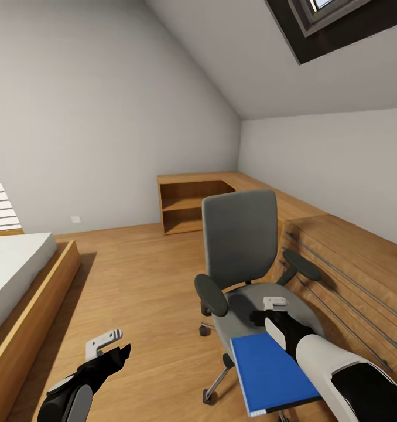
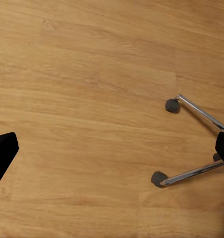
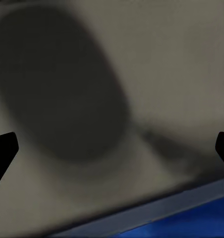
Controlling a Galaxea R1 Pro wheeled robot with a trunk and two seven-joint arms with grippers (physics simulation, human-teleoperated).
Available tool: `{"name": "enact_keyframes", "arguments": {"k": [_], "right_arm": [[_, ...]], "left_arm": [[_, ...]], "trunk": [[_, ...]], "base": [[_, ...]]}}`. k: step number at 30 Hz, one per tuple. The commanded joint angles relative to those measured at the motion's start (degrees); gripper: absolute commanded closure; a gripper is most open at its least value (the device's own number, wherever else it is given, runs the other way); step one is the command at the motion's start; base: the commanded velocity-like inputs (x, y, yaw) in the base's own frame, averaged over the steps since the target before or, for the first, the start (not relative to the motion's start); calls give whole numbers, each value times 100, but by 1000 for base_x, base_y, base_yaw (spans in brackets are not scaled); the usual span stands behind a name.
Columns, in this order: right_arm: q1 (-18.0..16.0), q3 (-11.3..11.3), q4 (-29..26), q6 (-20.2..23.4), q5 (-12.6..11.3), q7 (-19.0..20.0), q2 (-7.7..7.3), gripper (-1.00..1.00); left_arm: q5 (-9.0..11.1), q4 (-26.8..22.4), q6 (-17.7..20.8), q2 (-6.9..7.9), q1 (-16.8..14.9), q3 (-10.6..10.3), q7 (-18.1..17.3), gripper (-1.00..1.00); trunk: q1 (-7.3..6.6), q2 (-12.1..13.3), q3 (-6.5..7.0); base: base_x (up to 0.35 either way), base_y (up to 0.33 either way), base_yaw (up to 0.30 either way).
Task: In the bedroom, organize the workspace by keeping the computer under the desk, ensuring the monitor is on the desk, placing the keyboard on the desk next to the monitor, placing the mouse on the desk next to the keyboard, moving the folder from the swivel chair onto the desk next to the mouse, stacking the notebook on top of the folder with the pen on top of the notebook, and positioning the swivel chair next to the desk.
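Note:
The swivel chair (image 1: 239, 234) stands in the middle of the room, grey back upright and black armrests out to both sides. The bright blue folder (image 1: 271, 372) lies flat on the front of its seat. My right gripper (image 1: 267, 316) hovers low over the seat just beyond the folder's far edge. In the right wrist view it (image 3: 112, 153) is open, with grey seat padding under it and the folder (image 3: 191, 218) at one corner. My left gripper (image 1: 117, 351) hangs open over the wooden floor left of the chair. The left wrist view looks past it (image 2: 112, 153) at the chair's chrome legs (image 2: 196, 111) and castors.
Low wooden shelving (image 1: 195, 205) stands against the far wall. A wooden unit with metal rails (image 1: 339, 258) runs along the right, close behind the chair. A bed on a wooden platform (image 1: 23, 305) fills the left. Open floor (image 1: 140, 275) lies between bed and chair.

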Motion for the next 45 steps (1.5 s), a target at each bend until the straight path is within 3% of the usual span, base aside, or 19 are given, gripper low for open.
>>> {"name": "enact_keyframes", "arguments": {"k": [1,17,25,32,36,39,45], "right_arm": [[-1,50,-17,37,-52,-31,-5,-100],[-1,35,-72,-24,-54,-23,-19,-100],[26,4,-694,94,-115,-23,-196,-100],[283,-6,-1468,414,-203,-32,-313,-100],[568,-7,-2052,557,-285,-44,-471,-100],[816,-12,-2628,762,-470,-50,-586,-100],[1614,-40,-4224,1060,-1144,-206,-983,-100]], "left_arm": [[61,-7,22,-4,-3,5,42,-100],[61,17,23,-12,-1,-3,42,-100],[61,19,22,-13,-1,-4,42,-100],[61,26,23,-13,-1,-4,42,-100],[59,28,22,-13,-3,-4,45,-100],[59,28,22,-13,-2,-4,43,-100],[55,28,23,-13,-1,-4,45,-100]], "trunk": [[-1,-3,-6],[-1,-3,-6],[-1,-3,-6],[-1,-3,-6],[-1,-3,-6],[-1,-3,-6],[-1,-3,-6]], "base": [[0,0,0],[0,0,0],[0,0,0],[0,0,0],[0,0,0],[0,0,0],[0,0,0]]}}
